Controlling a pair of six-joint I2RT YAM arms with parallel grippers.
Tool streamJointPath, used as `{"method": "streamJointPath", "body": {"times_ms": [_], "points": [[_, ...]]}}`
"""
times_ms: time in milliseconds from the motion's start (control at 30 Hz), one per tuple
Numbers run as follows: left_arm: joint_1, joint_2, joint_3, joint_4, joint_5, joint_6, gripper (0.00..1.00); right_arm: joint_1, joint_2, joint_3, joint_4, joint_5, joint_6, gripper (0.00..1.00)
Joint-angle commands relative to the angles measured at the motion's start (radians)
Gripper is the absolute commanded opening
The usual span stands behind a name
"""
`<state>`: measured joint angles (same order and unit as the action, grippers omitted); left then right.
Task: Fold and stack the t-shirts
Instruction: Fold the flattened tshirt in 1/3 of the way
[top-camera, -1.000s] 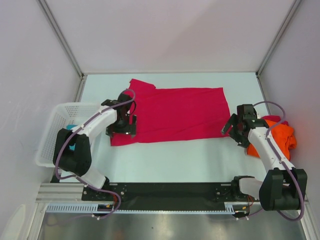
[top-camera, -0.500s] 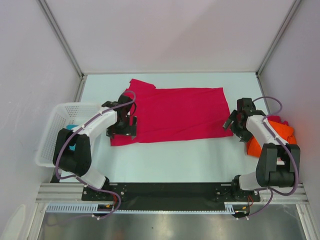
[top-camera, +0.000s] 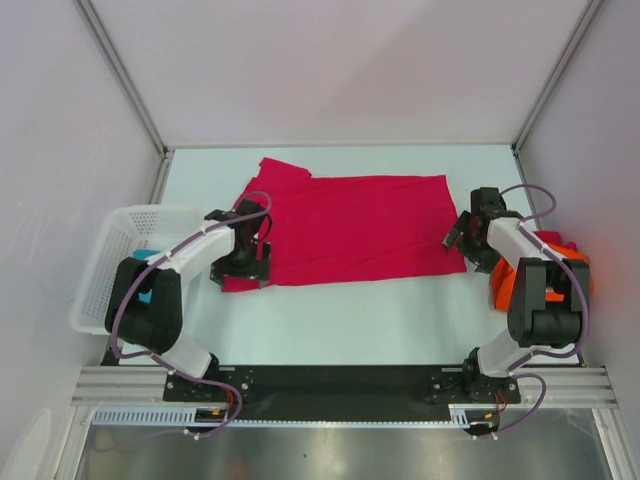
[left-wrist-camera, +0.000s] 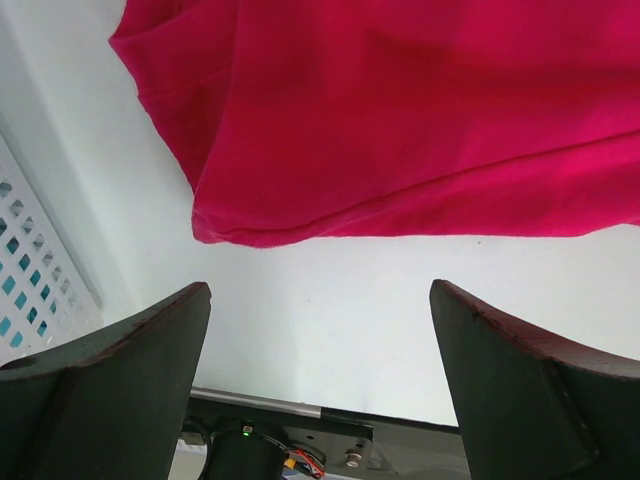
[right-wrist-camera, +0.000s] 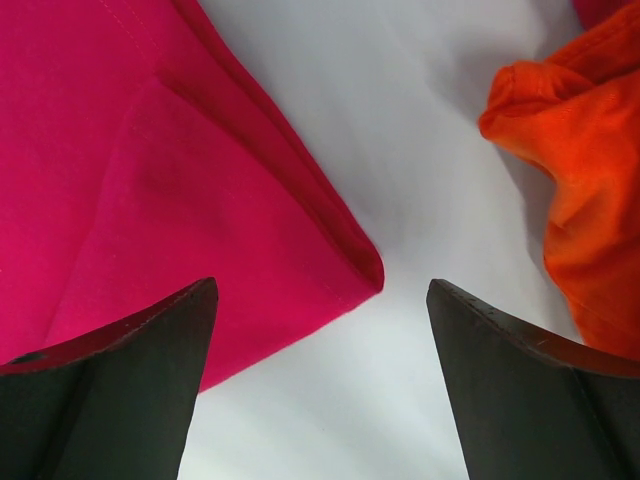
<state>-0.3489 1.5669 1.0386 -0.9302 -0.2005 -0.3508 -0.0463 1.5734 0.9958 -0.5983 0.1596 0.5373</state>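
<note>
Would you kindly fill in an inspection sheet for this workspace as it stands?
Surface: white table, one shirt spread across it.
Job's things: crimson shirt lying flat at centre; orange shirt crumpled at the right edge; teal cloth glimpsed in the basket.
Clutter: white mesh basket at the left edge.
Grippers: left gripper open by the crimson shirt's near-left corner; right gripper open by its near-right corner; neither holds cloth.
Cables: purple cables looped along both arms.
Surroundings: white walls on three sides.
</note>
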Motion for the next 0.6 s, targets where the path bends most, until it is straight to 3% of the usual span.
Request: {"method": "streamJointPath", "body": {"times_ms": [0, 567], "points": [[-0.004, -0.033, -0.025, 0.030, -0.019, -0.020, 0.96, -0.004, 0.027, 0.043, 0.032, -0.023, -0.007, 0.91], [0.011, 0.061, -0.091, 0.134, 0.009, -0.007, 0.90, -0.007, 0.117, 0.072, 0.078, -0.037, -0.002, 0.89]]}}
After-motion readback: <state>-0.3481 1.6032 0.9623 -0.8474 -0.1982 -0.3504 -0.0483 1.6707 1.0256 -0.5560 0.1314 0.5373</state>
